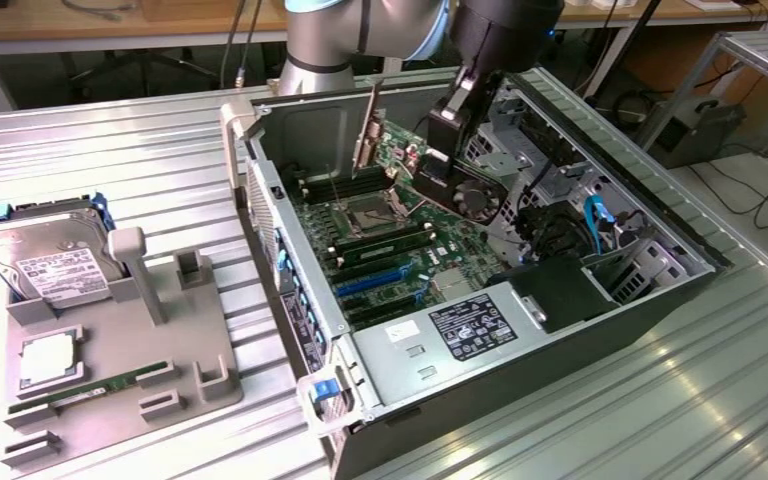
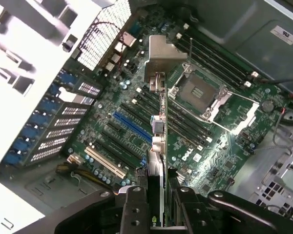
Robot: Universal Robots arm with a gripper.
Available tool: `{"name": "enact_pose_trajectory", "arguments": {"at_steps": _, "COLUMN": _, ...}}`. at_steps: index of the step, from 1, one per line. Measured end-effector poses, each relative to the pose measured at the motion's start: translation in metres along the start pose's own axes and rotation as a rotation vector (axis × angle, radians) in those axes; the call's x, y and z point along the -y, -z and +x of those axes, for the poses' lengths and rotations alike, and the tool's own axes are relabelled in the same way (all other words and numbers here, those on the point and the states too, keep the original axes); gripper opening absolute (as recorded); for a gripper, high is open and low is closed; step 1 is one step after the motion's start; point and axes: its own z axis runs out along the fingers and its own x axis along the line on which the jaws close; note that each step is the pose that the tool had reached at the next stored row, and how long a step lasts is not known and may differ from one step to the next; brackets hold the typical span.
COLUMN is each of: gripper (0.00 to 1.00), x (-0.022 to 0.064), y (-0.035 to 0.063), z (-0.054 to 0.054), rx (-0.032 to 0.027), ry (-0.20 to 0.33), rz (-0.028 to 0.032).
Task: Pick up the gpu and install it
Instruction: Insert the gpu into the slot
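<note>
Jaws pinch gpu (image 2: 157, 146) by its upper edge, card hanging upright over motherboard (image 2: 102, 124) slots, not yet aligned for seating.

An open case (image 1: 531, 400) lay at frame centre, motherboard (image 1: 391, 258) exposed. At lower left, a tray (image 1: 211, 385) held a hard drive (image 1: 51, 265) and memory stick (image 1: 91, 388).
</note>
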Motion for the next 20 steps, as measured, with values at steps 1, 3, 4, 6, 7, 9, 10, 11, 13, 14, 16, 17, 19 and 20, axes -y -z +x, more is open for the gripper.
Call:
{"name": "enact_pose_trajectory", "arguments": {"at_steps": 1, "gripper": 0.26, "x": 0.0, "y": -0.0004, "z": 0.0, "rx": -0.0001, "ry": 0.017, "rz": -0.0002}}
{"name": "enact_pose_trajectory", "arguments": {"at_steps": 3, "gripper": 0.26, "x": 0.0001, "y": -0.0015, "z": 0.0, "rx": -0.0006, "ry": 0.078, "rz": -0.0005}}
{"name": "enact_pose_trajectory", "arguments": {"at_steps": 4, "gripper": 0.26, "x": 0.0001, "y": -0.002, "z": -0.0001, "rx": -0.0007, "ry": 0.103, "rz": -0.0007}}
{"name": "enact_pose_trajectory", "arguments": {"at_steps": 6, "gripper": 0.26, "x": 0.0002, "y": -0.0027, "z": -0.0001, "rx": -0.001, "ry": 0.148, "rz": -0.0011}}
{"name": "enact_pose_trajectory", "arguments": {"at_steps": 7, "gripper": 0.26, "x": 0.0002, "y": -0.0032, "z": -0.0001, "rx": 0.0, "ry": 0.179, "rz": -0.0026}}
{"name": "enact_pose_trajectory", "arguments": {"at_steps": 9, "gripper": 0.26, "x": 0.0002, "y": -0.0036, "z": -0.0001, "rx": 0.0033, "ry": 0.216, "rz": -0.0069}}
{"name": "enact_pose_trajectory", "arguments": {"at_steps": 10, "gripper": 0.26, "x": 0.0002, "y": -0.0038, "z": -0.0002, "rx": 0.0061, "ry": 0.236, "rz": -0.0103}}
{"name": "enact_pose_trajectory", "arguments": {"at_steps": 11, "gripper": 0.26, "x": 0.0002, "y": -0.0039, "z": -0.0002, "rx": 0.009, "ry": 0.253, "rz": -0.0138}}
{"name": "enact_pose_trajectory", "arguments": {"at_steps": 13, "gripper": 0.26, "x": 0.0003, "y": -0.0042, "z": -0.0002, "rx": 0.0172, "ry": 0.297, "rz": -0.0233}}
{"name": "enact_pose_trajectory", "arguments": {"at_steps": 14, "gripper": 0.26, "x": 0.0002, "y": -0.0044, "z": -0.0002, "rx": 0.0189, "ry": 0.313, "rz": -0.0256}}
{"name": "enact_pose_trajectory", "arguments": {"at_steps": 16, "gripper": 0.26, "x": 0.0002, "y": -0.0049, "z": -0.0003, "rx": 0.0203, "ry": 0.35, "rz": -0.0283}}
{"name": "enact_pose_trajectory", "arguments": {"at_steps": 17, "gripper": 0.26, "x": 0.0003, "y": -0.0051, "z": -0.0003, "rx": 0.0199, "ry": 0.365, "rz": -0.0284}}
{"name": "enact_pose_trajectory", "arguments": {"at_steps": 19, "gripper": 0.26, "x": 0.0004, "y": -0.0062, "z": -0.0003, "rx": 0.0169, "ry": 0.41, "rz": -0.0273}}
{"name": "enact_pose_trajectory", "arguments": {"at_steps": 20, "gripper": 0.26, "x": 0.0004, "y": -0.0068, "z": -0.0004, "rx": 0.0152, "ry": 0.433, "rz": -0.0265}}
